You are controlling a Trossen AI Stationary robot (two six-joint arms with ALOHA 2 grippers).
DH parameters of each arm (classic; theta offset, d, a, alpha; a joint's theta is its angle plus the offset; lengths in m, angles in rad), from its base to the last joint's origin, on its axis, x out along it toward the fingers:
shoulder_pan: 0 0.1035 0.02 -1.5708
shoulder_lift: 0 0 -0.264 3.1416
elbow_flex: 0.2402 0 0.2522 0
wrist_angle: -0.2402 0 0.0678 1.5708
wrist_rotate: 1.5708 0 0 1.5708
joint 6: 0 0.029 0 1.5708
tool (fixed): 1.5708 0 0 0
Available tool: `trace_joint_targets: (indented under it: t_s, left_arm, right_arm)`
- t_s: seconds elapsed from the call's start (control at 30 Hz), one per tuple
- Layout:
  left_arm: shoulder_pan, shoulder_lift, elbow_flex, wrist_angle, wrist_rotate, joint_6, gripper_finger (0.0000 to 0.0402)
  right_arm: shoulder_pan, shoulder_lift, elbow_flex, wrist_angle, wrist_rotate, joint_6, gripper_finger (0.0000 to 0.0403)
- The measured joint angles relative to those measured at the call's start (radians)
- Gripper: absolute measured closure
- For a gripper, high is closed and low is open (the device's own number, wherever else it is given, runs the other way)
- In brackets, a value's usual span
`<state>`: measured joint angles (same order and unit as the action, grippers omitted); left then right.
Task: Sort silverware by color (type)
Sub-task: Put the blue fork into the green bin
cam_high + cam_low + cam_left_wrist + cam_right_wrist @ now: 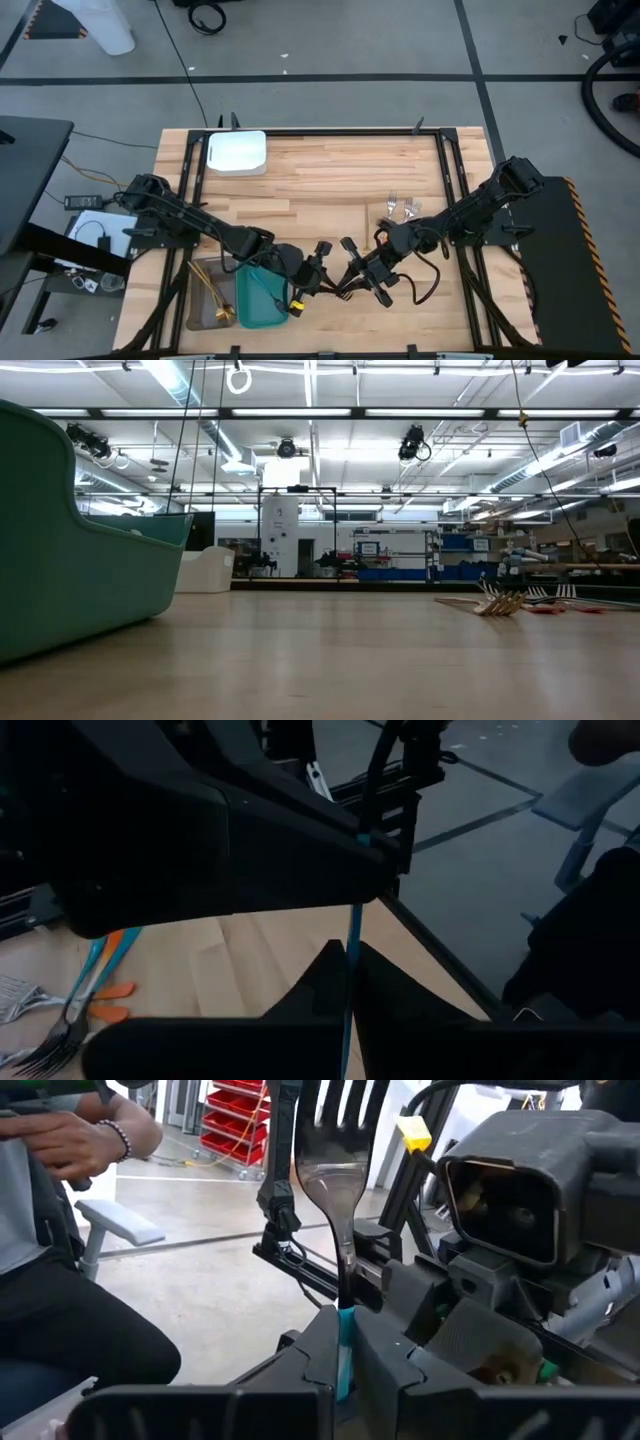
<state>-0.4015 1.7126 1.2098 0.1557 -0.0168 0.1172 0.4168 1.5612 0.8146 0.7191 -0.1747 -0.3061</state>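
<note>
My two grippers meet above the front middle of the wooden table (330, 190), both clamped on one slim teal-handled fork (340, 1230). My right gripper (345, 1342) has its fingers pressed tight on the teal handle, the grey tines standing up past them. My left gripper (347, 982) is closed as well, pinching the same piece's thin teal shaft between its dark fingers (385, 990). From above, the two grippers sit tip to tip, the left (318, 268) just beside the right (352, 262), next to the teal tray (262, 300) at the table's front left. A grey tray (203, 300) with gold pieces in it lies touching the teal one's outer side. Farther back on the right half, the rest of the silverware (400, 209) lies in a loose heap of forks and orange and teal handles. A white tray (237, 153) rests at the far left edge. Beyond the table, a seated person's hand (75, 1142) shows.
</note>
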Motion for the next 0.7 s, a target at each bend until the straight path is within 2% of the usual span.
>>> trace_joint_targets:
  t_s: [0.13, 0.33, 0.43, 0.53, 0.7]
  left_arm:
    - [0.000, -0.002, 0.000, -0.017, -0.004, 0.007, 0.0388]
    - [-0.018, -0.048, 0.000, -0.156, -0.046, 0.026, 0.0389]
    - [-0.037, -0.090, 0.002, -0.264, -0.081, 0.026, 0.0389]
    - [-0.064, -0.134, 0.002, -0.406, -0.132, 0.025, 0.0389]
    - [-0.117, -0.178, 0.002, -0.653, -0.236, 0.025, 0.0389]
  right_arm:
    - [0.001, 0.000, 0.000, -0.046, 0.058, 0.038, 0.0347]
    - [0.001, 0.000, 0.000, -0.112, 0.100, 0.084, 0.0289]
    - [0.001, -0.001, 0.000, -0.129, 0.128, 0.095, 0.0262]
    - [0.001, -0.002, 0.000, -0.175, 0.200, 0.111, 0.0242]
    - [0.001, -0.002, 0.000, -0.283, 0.327, 0.177, 0.0230]
